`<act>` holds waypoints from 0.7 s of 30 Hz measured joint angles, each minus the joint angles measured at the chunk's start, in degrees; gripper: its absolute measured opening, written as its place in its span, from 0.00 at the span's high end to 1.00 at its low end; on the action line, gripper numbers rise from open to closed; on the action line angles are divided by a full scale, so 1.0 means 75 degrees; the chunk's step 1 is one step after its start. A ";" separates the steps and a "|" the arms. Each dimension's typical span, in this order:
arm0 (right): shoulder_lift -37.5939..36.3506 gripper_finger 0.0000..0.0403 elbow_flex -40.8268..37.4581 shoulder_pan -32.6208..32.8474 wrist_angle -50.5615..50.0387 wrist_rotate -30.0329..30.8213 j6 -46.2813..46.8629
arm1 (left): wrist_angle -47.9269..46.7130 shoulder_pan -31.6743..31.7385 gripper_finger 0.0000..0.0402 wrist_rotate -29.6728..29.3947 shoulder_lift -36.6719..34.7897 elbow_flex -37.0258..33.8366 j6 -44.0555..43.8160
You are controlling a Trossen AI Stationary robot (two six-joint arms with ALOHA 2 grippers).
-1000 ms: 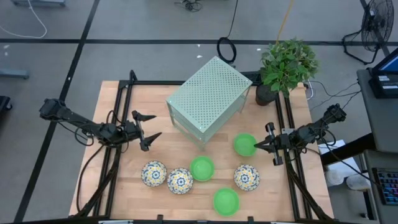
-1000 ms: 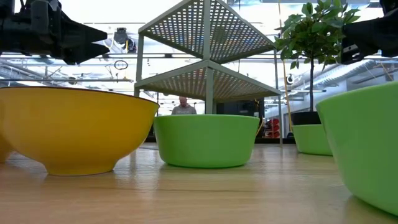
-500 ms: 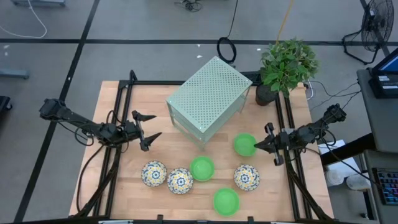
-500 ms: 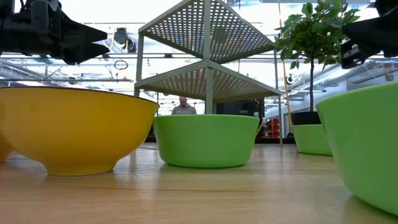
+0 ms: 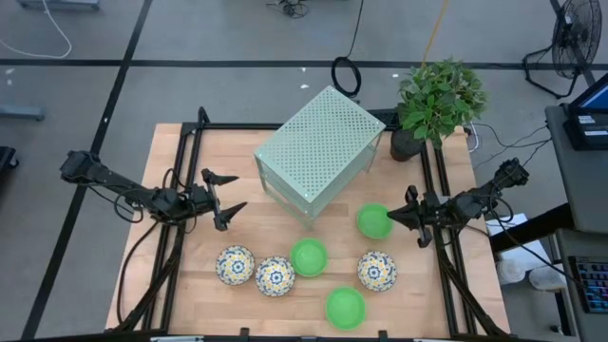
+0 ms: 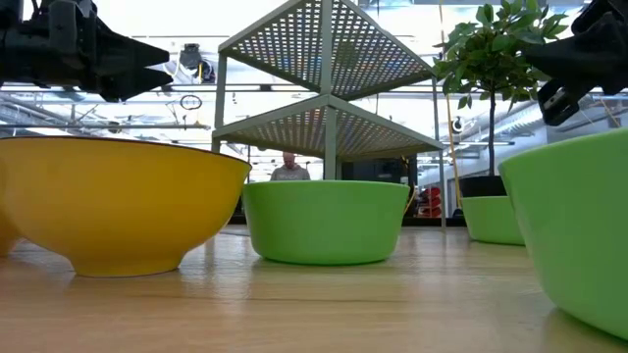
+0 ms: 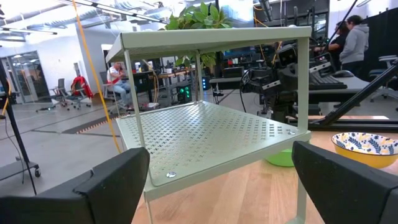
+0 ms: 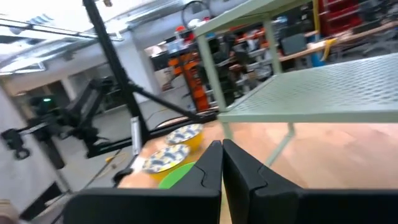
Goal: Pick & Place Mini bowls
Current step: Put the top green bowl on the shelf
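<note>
Three green mini bowls (image 5: 374,220) (image 5: 308,256) (image 5: 345,308) and three blue-and-yellow patterned mini bowls (image 5: 235,265) (image 5: 275,275) (image 5: 377,271) rest on their bases on the near half of the wooden table. My left gripper (image 5: 236,193) hovers open over the table's left side and points at the pale-green perforated shelf (image 5: 319,152). Nothing is between its fingers (image 7: 112,186). My right gripper (image 5: 392,219) is shut and hovers beside the rightmost green bowl, above the table. The right wrist view shows its closed fingertips (image 8: 222,163) with bowls (image 8: 168,157) beyond them.
The perforated two-level shelf (image 7: 211,130) stands at the table's far middle, turned at an angle. A potted plant (image 5: 437,100) stands at the far right corner. Black frame rails (image 5: 190,152) run along the left and right sides. People sit and stand in the room behind.
My right gripper has rolled about its own pointing line while staying in place and shut. In the low view its tip now slants downward. The left arm and all the bowls have kept still.
</note>
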 joint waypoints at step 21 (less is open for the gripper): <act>0.0941 1.00 -0.0265 -0.0007 0.2143 0.0839 0.0401 | 0.0003 -0.0003 0.01 -0.0003 -0.0003 0.0003 -0.0003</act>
